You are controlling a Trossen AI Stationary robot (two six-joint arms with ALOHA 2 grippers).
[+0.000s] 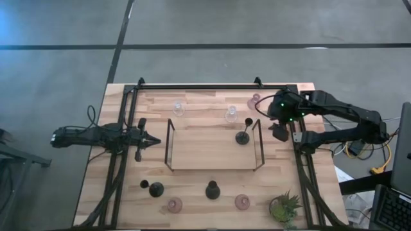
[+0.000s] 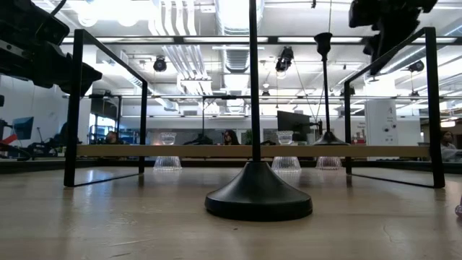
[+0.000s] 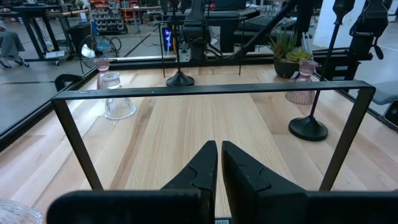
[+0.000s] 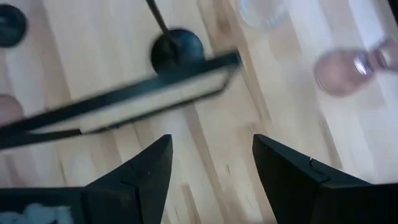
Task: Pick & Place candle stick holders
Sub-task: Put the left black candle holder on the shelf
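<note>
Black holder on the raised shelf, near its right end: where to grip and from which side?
Grip the thin upright stem of the black candle stick holder, above its flared round base. Come from above-right with the open right gripper, which hangs nearest; probably clears the shelf's end frame.

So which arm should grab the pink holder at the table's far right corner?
Probably the right. Its tool hangs open beside the pink holder, while the left tool sits shut at the table's left side, beyond the raised shelf.
</note>
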